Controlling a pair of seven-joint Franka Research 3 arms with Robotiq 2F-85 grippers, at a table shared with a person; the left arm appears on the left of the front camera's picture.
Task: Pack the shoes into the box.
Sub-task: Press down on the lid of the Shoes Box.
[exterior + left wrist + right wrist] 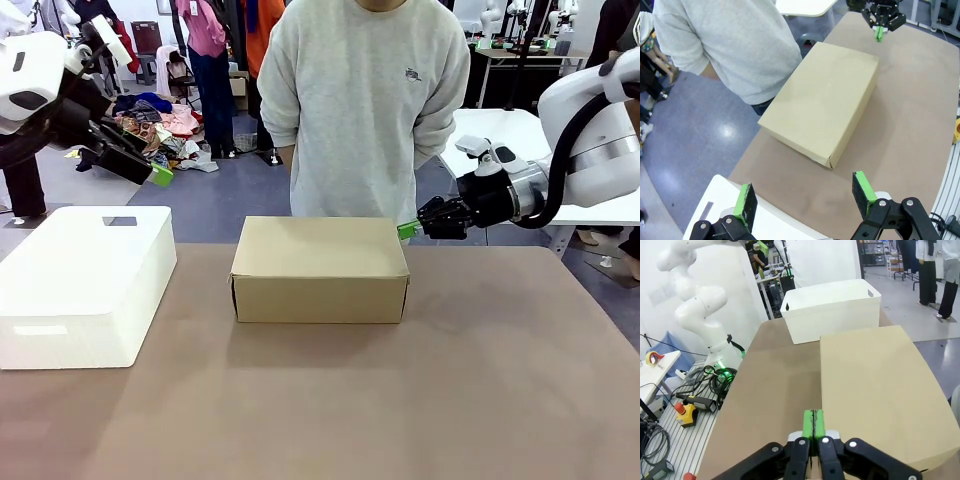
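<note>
While the clenched right end effector (407, 230) hovers beside the closed box's (320, 268) far right corner, the released left end effector (160, 175) hangs well apart.

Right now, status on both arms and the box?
Left end effector open, raised. Right end effector shut, empty, at box corner. Lid closed. Person behind.

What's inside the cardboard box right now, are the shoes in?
Cannot tell. The cardboard box sits on the table with its lid flat and closed, so everything inside is covered. Nothing rests on top of it.
</note>
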